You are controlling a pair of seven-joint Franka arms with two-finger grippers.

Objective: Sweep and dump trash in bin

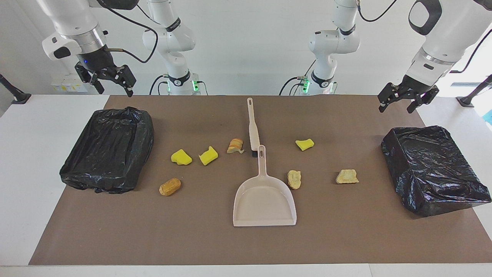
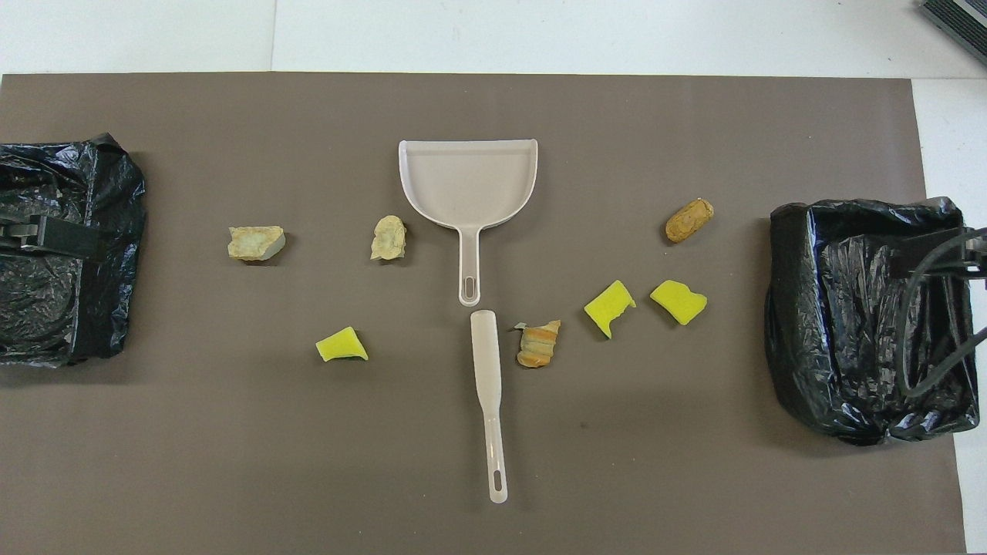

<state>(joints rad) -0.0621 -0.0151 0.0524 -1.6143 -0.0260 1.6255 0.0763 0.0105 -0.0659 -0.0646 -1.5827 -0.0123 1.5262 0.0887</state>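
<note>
Nothing is swept yet: I read this as the very start, both claws empty and spread wide. My right gripper (image 1: 111,82) hangs over the table edge just above the black-lined bin (image 1: 109,150) at its end; my left gripper (image 1: 403,100) hangs likewise by the other lined bin (image 1: 432,169). The trash (image 1: 181,157), seven sponge chunks and bread-like lumps, lies scattered on the brown mat (image 1: 192,238) well apart from either claw, around the brush (image 1: 253,130) and beige dustpan (image 1: 265,198) between them. Next I judge one claw must drop onto the brush handle and the other onto the dustpan handle.
</note>
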